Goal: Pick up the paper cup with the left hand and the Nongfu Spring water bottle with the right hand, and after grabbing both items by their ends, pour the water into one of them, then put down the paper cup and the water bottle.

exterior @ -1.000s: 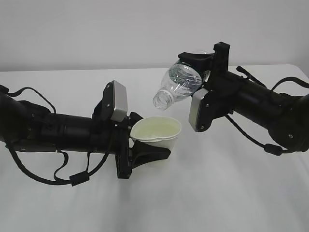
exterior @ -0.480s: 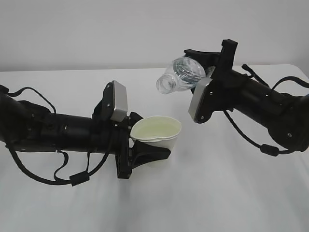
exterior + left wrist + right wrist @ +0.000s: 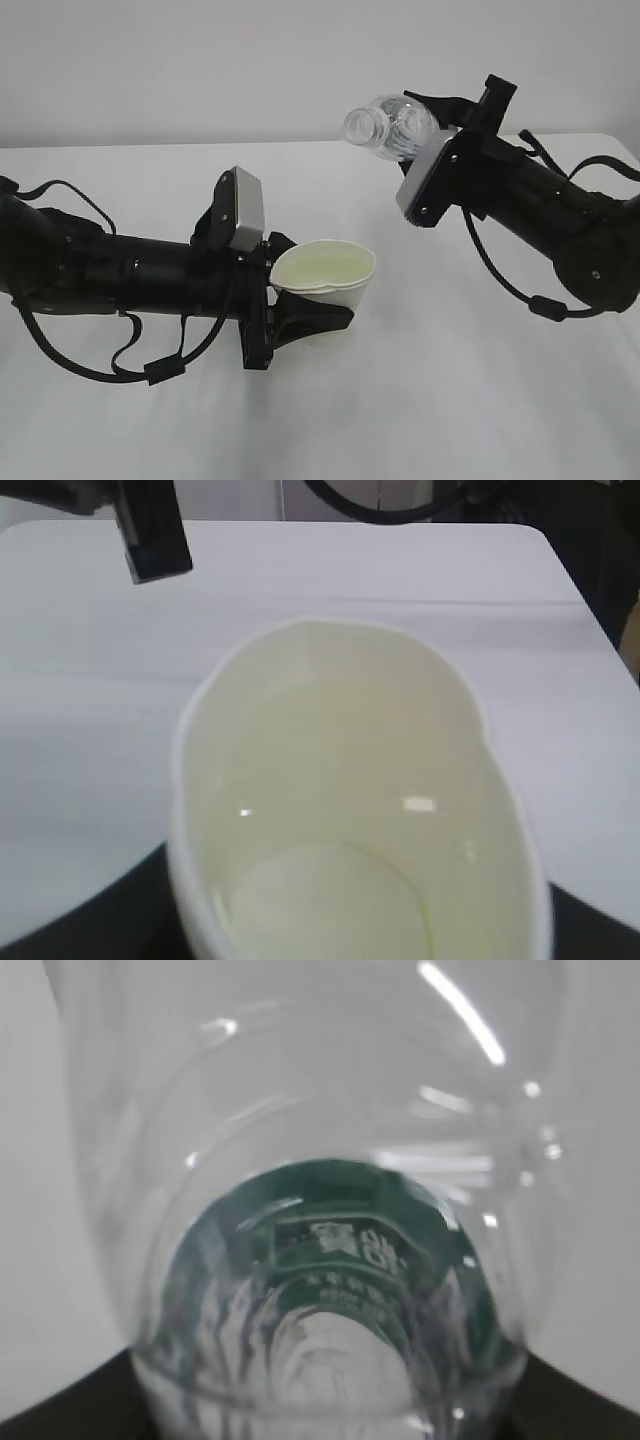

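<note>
My left gripper (image 3: pixel 315 287) is shut on the paper cup (image 3: pixel 330 268), squeezing its rim into an oval. The cup is held upright just above the table. In the left wrist view the cup (image 3: pixel 350 810) fills the frame, with glints inside on what looks like clear water. My right gripper (image 3: pixel 433 124) is shut on the base end of the Nongfu Spring water bottle (image 3: pixel 392 126). The bottle is held high and to the right of the cup, roughly level, with its open mouth pointing left. The right wrist view looks along the bottle (image 3: pixel 320 1160) and shows its green label.
The white table (image 3: pixel 450 400) runs back to a plain pale wall. Both black arms reach in low from the sides with looping cables. A black part of the right arm (image 3: pixel 150 530) shows at the top left of the left wrist view.
The right gripper has lifted the bottle up and to the right, away from the cup. Its mouth has swung from pointing down toward the cup to about level. The left arm and cup stayed still.
</note>
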Available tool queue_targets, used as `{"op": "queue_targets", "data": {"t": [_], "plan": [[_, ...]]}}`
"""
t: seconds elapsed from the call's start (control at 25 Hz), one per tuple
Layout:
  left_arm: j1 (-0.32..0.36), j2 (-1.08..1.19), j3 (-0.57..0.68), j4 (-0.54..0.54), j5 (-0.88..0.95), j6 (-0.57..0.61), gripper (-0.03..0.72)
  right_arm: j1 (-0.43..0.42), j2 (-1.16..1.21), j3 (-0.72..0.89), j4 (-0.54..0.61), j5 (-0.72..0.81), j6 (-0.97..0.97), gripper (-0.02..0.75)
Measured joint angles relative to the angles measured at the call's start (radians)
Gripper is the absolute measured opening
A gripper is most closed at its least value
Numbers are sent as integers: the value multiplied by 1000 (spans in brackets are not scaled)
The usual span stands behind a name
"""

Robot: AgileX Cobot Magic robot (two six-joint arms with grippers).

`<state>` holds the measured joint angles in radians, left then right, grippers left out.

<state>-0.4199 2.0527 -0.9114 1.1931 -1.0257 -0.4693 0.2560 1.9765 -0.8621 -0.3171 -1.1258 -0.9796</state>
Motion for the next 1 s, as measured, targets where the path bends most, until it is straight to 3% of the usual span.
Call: {"op": "queue_targets", "data": {"t": [1.0], "plan": [[0,0,0,0,0,0,414,0,0,24,184,0,341,407]]}}
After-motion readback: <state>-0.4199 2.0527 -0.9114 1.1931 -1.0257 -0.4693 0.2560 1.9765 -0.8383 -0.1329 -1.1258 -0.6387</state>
